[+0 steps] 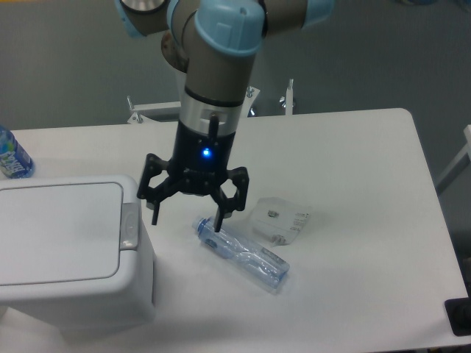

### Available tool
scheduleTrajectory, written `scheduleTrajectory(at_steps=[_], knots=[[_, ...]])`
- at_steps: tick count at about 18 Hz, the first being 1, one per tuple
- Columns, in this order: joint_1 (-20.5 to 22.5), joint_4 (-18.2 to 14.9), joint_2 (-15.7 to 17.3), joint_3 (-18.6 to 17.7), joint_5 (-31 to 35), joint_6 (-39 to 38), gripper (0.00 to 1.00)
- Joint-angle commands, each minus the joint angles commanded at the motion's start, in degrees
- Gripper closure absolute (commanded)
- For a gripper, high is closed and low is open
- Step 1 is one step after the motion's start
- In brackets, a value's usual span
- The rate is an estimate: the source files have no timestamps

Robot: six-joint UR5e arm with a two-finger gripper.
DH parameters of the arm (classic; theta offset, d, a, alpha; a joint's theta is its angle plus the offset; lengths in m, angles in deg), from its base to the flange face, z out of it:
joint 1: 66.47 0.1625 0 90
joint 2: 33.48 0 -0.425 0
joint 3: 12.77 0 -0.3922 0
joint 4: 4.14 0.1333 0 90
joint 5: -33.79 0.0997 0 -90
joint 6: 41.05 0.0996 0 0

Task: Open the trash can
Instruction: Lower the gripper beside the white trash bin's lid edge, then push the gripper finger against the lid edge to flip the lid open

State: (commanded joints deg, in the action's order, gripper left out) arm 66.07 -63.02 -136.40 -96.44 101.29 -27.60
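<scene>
You had one gripper (187, 218), wide open and holding nothing, just right of one trash can (70, 254) at the near left. Two bottles: one lying (241, 253), one far left (12, 156).

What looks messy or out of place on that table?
A clear plastic bottle lies on its side near the middle of the table, with a crumpled white packet beside it. The trash can has its lid shut. The open gripper hovers between bin and bottle.
</scene>
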Motion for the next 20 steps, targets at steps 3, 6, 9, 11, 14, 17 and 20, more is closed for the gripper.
scheduleTrajectory(at_steps=[3,6,9,11,14,17,20], knots=[[-0.8,0.1,-0.6,0.0,0.0,0.1,0.00],[-1.1,0.1,-0.9,0.0,0.1,0.1,0.00],[-1.1,0.1,-1.1,0.0,0.0,0.1,0.00],[-1.1,0.1,-1.1,-0.1,0.1,0.1,0.00],[-1.1,0.2,-1.3,-0.1,0.1,0.2,0.00],[-1.1,0.2,-1.4,-0.1,0.1,0.2,0.00],[-1.1,0.1,-1.5,-0.1,0.1,0.2,0.00]])
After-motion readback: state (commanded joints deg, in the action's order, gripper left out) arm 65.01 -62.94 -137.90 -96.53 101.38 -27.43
